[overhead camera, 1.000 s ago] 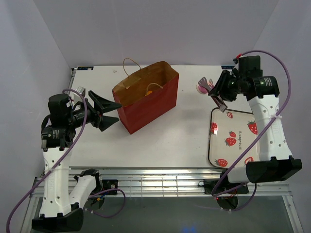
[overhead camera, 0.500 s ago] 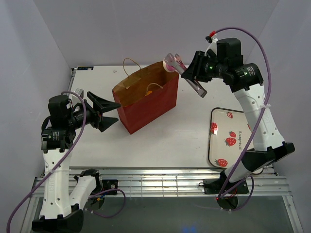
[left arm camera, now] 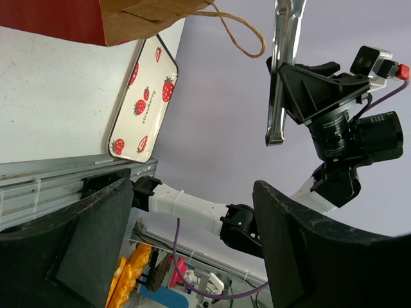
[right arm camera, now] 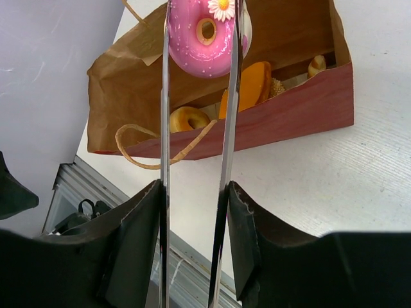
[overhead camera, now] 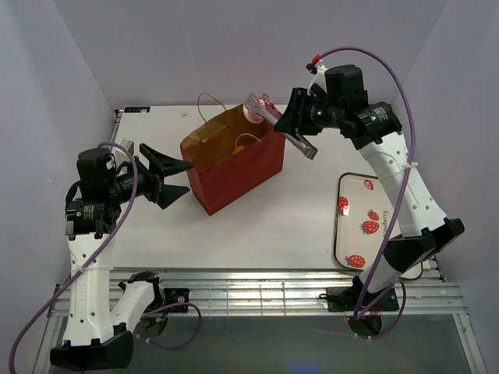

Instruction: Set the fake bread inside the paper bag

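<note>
The red-brown paper bag stands open at the table's middle left; it also shows in the right wrist view. Pieces of fake bread lie inside it. My right gripper is shut on silver tongs, whose tips pinch the pink-iced doughnut above the bag's far right rim. In the top view the doughnut hangs over the bag's opening edge. My left gripper is open and empty, just left of the bag, its fingers spread wide.
A strawberry-print tray lies at the table's right front. The bag's cord handles stick up at its far and near sides. Walls close in on left, right and back.
My right arm has swung left from above the tray's far side, carrying the doughnut in the tongs to over the bag's far right rim. The left arm has barely moved.
</note>
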Robot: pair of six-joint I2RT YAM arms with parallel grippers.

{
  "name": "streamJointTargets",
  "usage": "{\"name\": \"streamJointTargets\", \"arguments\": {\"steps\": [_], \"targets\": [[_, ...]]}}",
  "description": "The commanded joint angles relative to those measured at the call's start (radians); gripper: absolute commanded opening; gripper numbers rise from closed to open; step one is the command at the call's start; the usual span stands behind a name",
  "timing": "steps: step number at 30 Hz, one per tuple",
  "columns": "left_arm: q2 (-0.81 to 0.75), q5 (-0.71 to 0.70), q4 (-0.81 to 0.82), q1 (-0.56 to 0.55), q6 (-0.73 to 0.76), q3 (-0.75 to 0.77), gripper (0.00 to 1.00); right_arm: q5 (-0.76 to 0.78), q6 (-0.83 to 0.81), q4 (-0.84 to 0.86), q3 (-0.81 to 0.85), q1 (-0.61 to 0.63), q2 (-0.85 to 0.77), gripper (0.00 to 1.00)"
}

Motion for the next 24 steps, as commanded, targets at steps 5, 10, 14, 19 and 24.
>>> {"name": "streamJointTargets", "arguments": {"steps": [5, 10, 14, 19, 24], "targets": [[0.025, -0.002, -0.015, 0.006, 0.014, 0.065, 0.85, 0.015, -0.019, 0.072, -0.011, 0.023, 0.010, 0.51], [0.029, 0.004, -0.015, 0.006, 0.020, 0.072, 0.85, 0.023, -0.022, 0.068, -0.006, 0.023, 0.018, 0.54], [0.029, 0.006, -0.018, 0.006, 0.027, 0.079, 0.85, 0.034, -0.022, 0.058, -0.006, 0.024, 0.019, 0.54], [0.023, 0.012, -0.029, 0.006, 0.036, 0.077, 0.85, 0.046, -0.021, 0.057, -0.017, 0.024, 0.013, 0.56], [0.020, 0.015, -0.038, 0.006, 0.043, 0.076, 0.85, 0.049, -0.019, 0.058, -0.028, 0.024, 0.007, 0.57]]}}
